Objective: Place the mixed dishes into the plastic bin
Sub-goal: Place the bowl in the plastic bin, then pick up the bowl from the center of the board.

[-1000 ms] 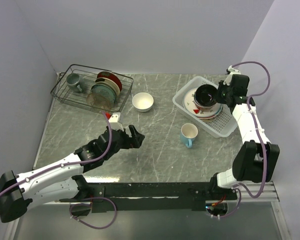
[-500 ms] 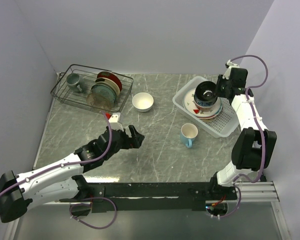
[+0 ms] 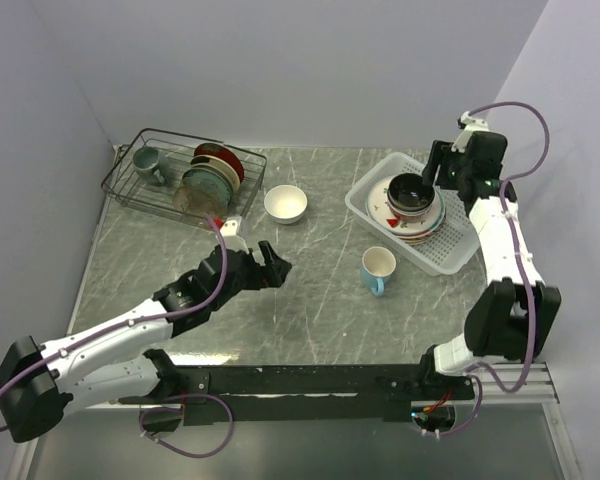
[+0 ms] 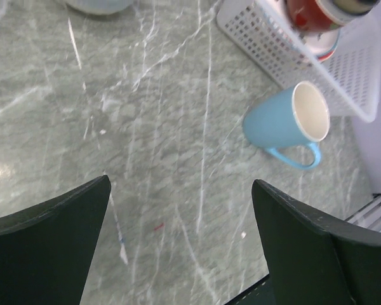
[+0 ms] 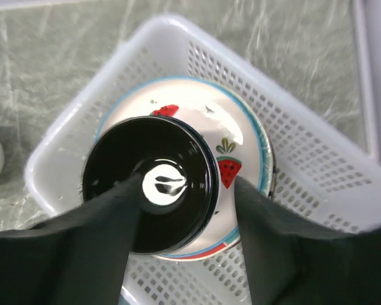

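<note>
1. Standing upright on grey marble counter (image 3: 310,300), light blue ceramic mug (image 3: 377,270) lies right of left pincer (image 3: 260,265), approx midway betw. both pincers, just outside white perforated plastic bin (image 3: 358,207).
2. Left pincer wide, empty; right pincer (image 5: 187,184) parted over black glazed bowl (image 5: 149,184) in bin.

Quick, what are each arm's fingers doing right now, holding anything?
Left gripper: fingers open, holding nothing.
Right gripper: fingers open, holding nothing, spread above the dark bowl.
</note>
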You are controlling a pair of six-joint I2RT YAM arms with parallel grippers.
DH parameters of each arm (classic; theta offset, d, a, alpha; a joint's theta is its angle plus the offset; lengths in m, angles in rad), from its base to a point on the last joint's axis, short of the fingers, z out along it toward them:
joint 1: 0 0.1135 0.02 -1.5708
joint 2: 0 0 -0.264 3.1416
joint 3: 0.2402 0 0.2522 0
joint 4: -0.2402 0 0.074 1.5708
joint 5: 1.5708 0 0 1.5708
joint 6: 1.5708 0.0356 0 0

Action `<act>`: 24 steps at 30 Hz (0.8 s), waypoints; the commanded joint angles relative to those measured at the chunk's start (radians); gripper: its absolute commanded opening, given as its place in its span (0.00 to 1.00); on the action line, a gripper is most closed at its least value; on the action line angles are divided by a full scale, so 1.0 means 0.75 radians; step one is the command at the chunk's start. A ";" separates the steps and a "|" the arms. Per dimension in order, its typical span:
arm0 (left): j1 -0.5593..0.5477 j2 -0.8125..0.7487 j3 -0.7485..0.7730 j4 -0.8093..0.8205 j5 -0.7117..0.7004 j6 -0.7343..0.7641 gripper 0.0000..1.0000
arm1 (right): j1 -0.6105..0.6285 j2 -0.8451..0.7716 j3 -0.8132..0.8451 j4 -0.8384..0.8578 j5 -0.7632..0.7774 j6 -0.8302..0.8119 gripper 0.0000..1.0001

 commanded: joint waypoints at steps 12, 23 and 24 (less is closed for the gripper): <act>0.164 0.490 0.426 -0.094 0.017 -0.326 0.99 | -0.080 -0.753 -0.598 0.185 -0.573 -0.218 1.00; 0.262 1.062 0.938 -0.439 -0.058 -0.467 0.99 | -0.224 -0.909 -0.787 0.277 -0.886 -0.166 1.00; 0.273 1.089 0.981 -0.462 -0.089 -0.486 0.99 | -0.230 -0.899 -0.775 0.259 -0.893 -0.166 1.00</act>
